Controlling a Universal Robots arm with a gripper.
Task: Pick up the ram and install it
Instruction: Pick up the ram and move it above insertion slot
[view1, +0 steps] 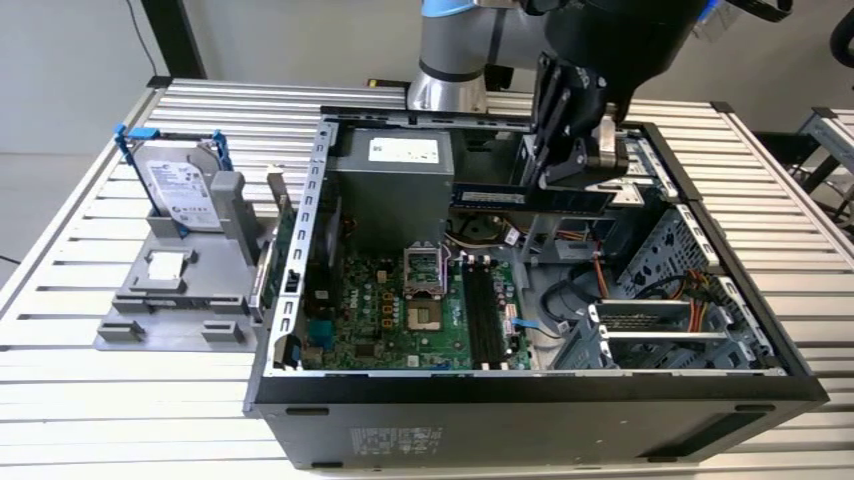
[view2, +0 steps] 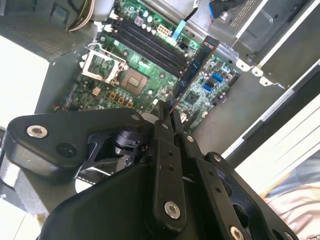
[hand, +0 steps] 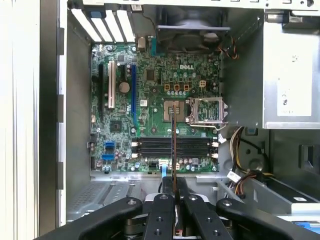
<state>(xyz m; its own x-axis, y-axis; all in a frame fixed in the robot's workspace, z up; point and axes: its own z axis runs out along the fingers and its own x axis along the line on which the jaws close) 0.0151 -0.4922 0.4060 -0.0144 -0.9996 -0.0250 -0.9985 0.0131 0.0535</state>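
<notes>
**A:** What have you got?

**B:** My end effector (view1: 571, 183) is clamped on the ram (view1: 501, 195), one finger on each flat face. That leaves the long edges free, which I judge a slot needs. In the first wrist view the ram (hand: 173, 145) shows edge-on, running out from my fingertips (hand: 168, 186).

**A:** Where is it?

**B:** In the air over the open case (view1: 534, 405), above the motherboard (view1: 380, 320) and touching nothing but me. Its length runs across the slots (view1: 483, 310), not along them, so it isn't seated. The case lies on its side, I'd say so the board faces up at me.

**A:** Counts?

**B:** One ram. Four black slots side by side, as best I can count in the first wrist view, all bare. One motherboard, with one processor socket (hand: 172, 110) and its frame swung open. One case fan (hand: 190, 30).

**A:** Outside the case?

**B:** One hard drive (view1: 180, 185) standing upright in a grey holder (view1: 174, 300) on the slatted surface (view1: 134, 400), on the exterior view's left, well apart from me.
</notes>
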